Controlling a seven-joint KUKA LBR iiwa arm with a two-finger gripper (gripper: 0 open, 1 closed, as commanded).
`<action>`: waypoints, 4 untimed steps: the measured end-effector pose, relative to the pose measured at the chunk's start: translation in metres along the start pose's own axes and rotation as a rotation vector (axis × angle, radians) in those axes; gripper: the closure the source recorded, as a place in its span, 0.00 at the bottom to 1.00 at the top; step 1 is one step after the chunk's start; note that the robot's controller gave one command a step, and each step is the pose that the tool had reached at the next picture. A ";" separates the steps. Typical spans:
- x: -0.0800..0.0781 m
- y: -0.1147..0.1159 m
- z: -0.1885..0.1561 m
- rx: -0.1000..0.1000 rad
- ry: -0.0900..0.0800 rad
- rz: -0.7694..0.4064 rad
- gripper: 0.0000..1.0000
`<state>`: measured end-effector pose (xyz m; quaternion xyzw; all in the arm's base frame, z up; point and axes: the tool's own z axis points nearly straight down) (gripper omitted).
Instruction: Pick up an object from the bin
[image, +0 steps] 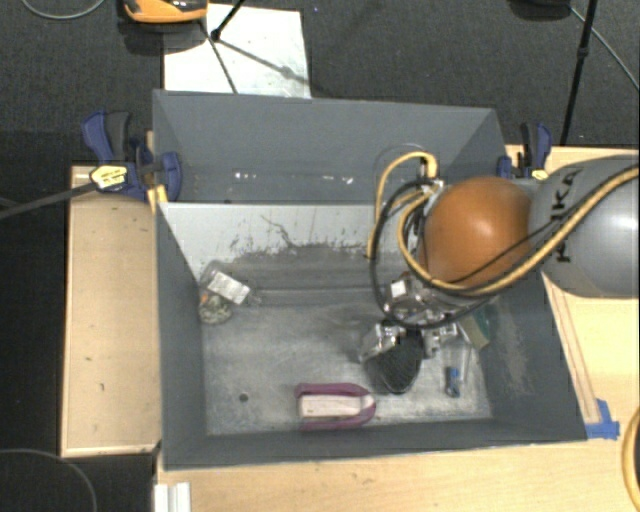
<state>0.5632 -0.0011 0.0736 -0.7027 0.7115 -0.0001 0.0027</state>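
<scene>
Cannot tell the opening of the gripper (405, 343), nor any hold on a thing. Directly at its 6 o'clock, touching or just beneath, a black oval object (398, 372) on the floor of the bin (300, 150), toward the bin's 4 o'clock. Near at 4 o'clock, a small blue piece (452, 381). At 8 o'clock, by the front wall, a flat purple-and-white item (335, 405). Well apart at 10 o'clock, a crumpled silvery scrap (220, 290). Above at 1 o'clock, the wrist's orange cover (475, 230).

Grey metal bin (290, 350), purple-white case (335, 405) at front, crumpled silvery packet (222, 293) left, black object (398, 370) right
</scene>
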 end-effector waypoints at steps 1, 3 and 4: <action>0.000 0.000 -0.001 0.000 0.000 0.004 1.00; -0.001 -0.001 -0.004 0.000 -0.001 0.016 1.00; -0.002 -0.002 -0.065 0.003 0.002 0.024 1.00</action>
